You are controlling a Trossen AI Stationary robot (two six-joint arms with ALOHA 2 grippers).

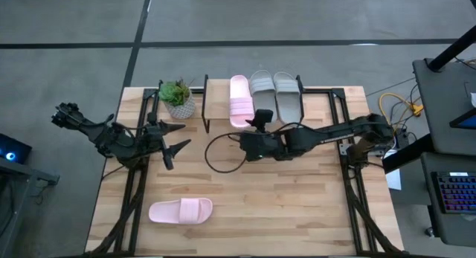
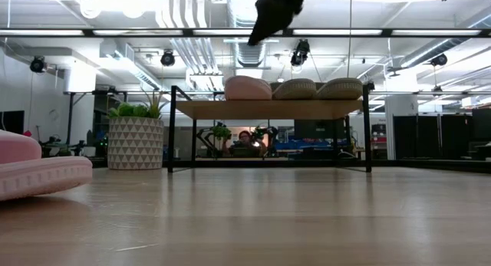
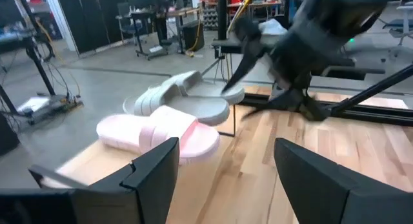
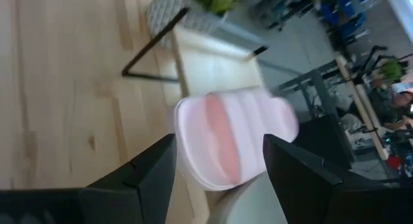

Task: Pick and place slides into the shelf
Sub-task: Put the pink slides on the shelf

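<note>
Three slides (image 1: 262, 97) are seen on the shelf (image 1: 216, 102), one pink slide (image 1: 181, 210) on the bench (image 1: 282, 206), with right claw (image 1: 262, 123) and left claw (image 1: 173, 137) both released.

3 slides (image 1: 264, 97) side by side on shelf (image 1: 216, 102) at table's (image 1: 297, 206) back; 4th slide (image 1: 181, 210) front-left.

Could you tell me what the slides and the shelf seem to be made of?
The slides look like soft moulded foam or rubber, matte, with rounded puffy edges. The shelf has a light wooden plank top, with grain not discernible, on thin black legs, probably painted metal.
</note>
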